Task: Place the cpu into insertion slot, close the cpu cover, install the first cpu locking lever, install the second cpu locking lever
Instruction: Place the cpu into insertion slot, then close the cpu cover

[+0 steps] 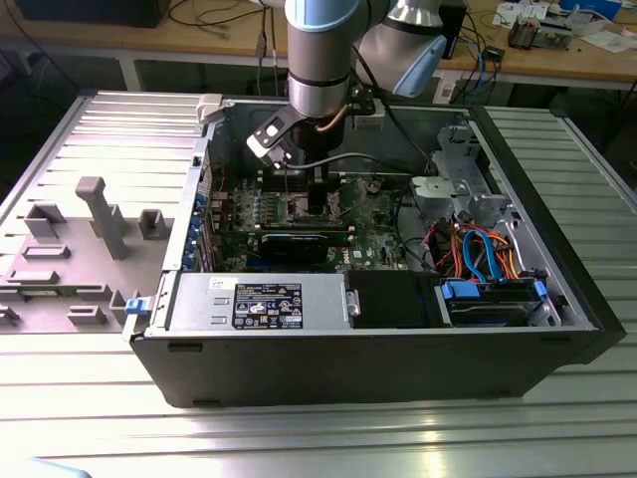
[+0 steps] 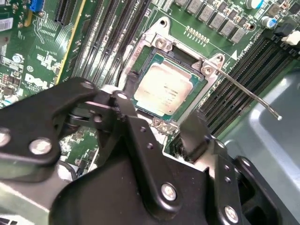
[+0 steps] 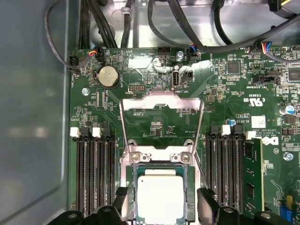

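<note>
Matt black hand (image 2: 164,101); cpu (image 3: 159,197) top dull silver-grey metal; cpu cover (image 3: 161,100) shiny bare metal.

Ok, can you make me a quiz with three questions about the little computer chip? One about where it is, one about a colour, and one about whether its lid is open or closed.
1. Where is the cpu?
A) lying in the insertion slot
B) lifted up in the air by the jaws
C) outside the computer case

2. What colour is the circuit board?
A) red
B) green
C) yellow

3. How is the cpu cover?
A) shut down over the cpu
B) swung up, open
C) taken off and gone

Answers:
1 A: the silver square sits flat inside the slot's rim, with the jaws standing apart on either side of it.
2 B: the board is green all around the slot.
3 B: the silver frame stands up off the slot, and the board shows through its window.
</note>
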Robot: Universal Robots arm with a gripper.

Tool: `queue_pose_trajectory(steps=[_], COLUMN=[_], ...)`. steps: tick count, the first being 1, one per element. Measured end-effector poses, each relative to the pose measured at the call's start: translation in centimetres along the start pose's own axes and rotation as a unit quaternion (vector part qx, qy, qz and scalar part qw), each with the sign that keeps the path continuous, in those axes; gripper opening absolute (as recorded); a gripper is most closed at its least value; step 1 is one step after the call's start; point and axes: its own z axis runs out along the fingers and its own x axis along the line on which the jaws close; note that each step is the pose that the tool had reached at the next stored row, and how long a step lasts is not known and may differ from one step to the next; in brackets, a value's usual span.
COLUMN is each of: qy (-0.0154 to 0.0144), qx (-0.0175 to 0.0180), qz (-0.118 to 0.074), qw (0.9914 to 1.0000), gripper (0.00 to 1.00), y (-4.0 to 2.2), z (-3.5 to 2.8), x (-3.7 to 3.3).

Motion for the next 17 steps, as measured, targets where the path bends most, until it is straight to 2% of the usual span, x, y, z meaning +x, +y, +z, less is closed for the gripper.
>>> queue_pose_trajectory(steps=[2,3,4,5,6,7,10,17], qy=[0.0,0.0,-0.0001,-0.0001,0.0001,0.0001,0.0003,0.0004], qx=[0.0001,0.0002,0.0005,0.0021,0.004,0.0048,0.0057,0.0057], qz=[0.0,0.0,0.0,0.0,0.0,0.0,-0.011,-0.013], qw=[1.0,1.0,1.0,1.0,0.99999,0.99999,0.99993,0.9999], gripper=[0.54,0.42,0.36,0.3,0.18,0.12,0.11,0.11], y=[0.0,0.0,0.01,0.04,0.08,0.1,0.22,0.22], z=[0.0,0.0,-0.08,-0.25,-0.31,-0.32,-0.32,-0.32], x=[0.0,0.0,0.0,0.0,0.01,0.01,0.01,0.01])
